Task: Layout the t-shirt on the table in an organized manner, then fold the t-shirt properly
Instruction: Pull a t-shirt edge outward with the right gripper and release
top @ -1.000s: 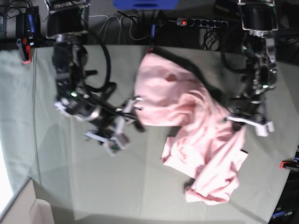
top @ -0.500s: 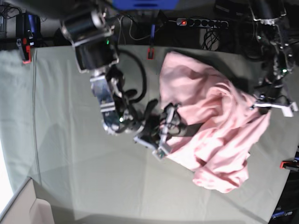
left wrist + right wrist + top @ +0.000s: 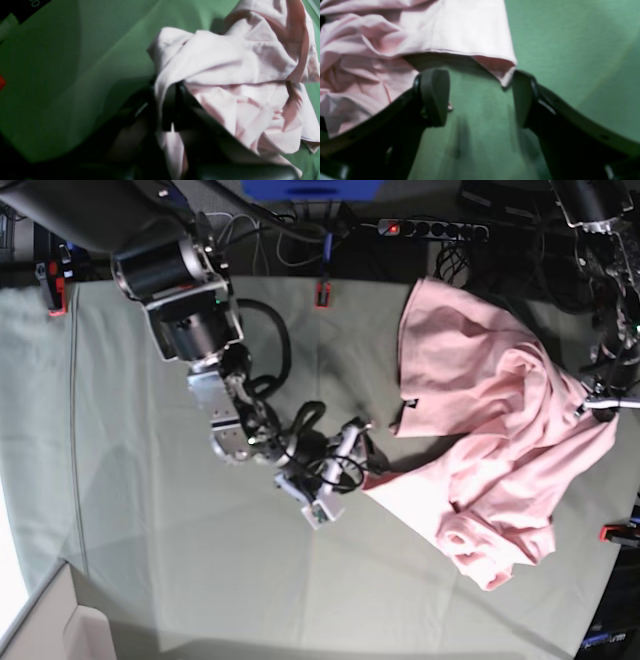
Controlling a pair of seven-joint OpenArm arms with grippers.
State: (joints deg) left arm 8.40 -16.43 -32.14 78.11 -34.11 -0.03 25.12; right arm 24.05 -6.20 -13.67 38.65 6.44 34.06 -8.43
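With its jaws now spread wide, the right tool (image 3: 345, 465) has slid up to the t-shirt (image 3: 490, 460) hem on the desk (image 3: 150, 560), while the left tool (image 3: 600, 402), clamped on fabric, has dragged the bunched garment leftward, beginning the spread.

Right hand (image 3: 480, 100) gapes wide; left hand (image 3: 172, 110) apparently clamped.

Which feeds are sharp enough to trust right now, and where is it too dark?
Base view: evenly lit and fairly sharp, t-shirt clear. Left wrist view: dim, lower half nearly black, left pincer barely readable. Right wrist view: soft, right pincer fingers blurred, table tinted greener than in base.
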